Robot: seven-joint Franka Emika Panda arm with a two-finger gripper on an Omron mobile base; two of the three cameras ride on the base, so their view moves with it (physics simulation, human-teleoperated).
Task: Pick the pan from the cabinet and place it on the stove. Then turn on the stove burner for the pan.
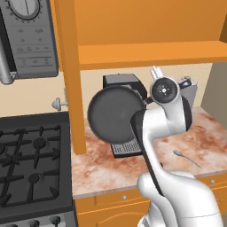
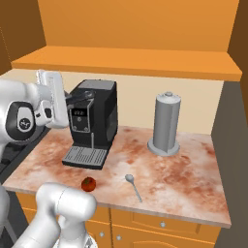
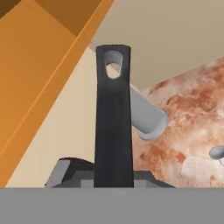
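The pan (image 1: 114, 114) hangs in the air, tipped up on edge so its round dark face looks toward the left base camera, in front of the black coffee machine (image 1: 125, 84) and above the marbled counter (image 1: 111, 166). It sits just right of the orange cabinet (image 1: 71, 66) side panel and below the cabinet's lower shelf, well apart from the stove (image 1: 31, 164), whose black grates lie bare at the lower left under the grey microwave (image 1: 29, 37).

In the hand view the pan's long black handle (image 3: 113, 127) runs straight up from the bottom of the picture, its hanging hole at the far end, with the cabinet's orange side to the left and the counter to the right. The gripper (image 1: 144, 106) is at the pan's right rim in the left base view, where the handle meets the hand; its fingers are hidden by the wrist and the pan, so the pinch itself cannot be seen, though the jaws look drawn nearly together on the handle (nothing else carries the pan).

From the right base view, the hand (image 2: 51, 99) is up against the coffee machine's left side. On the counter lie a small tomato (image 2: 88, 184) near the front edge, a spoon (image 2: 133, 186) to its right, and a tall grey canister (image 2: 165, 123) standing upright near the back wall
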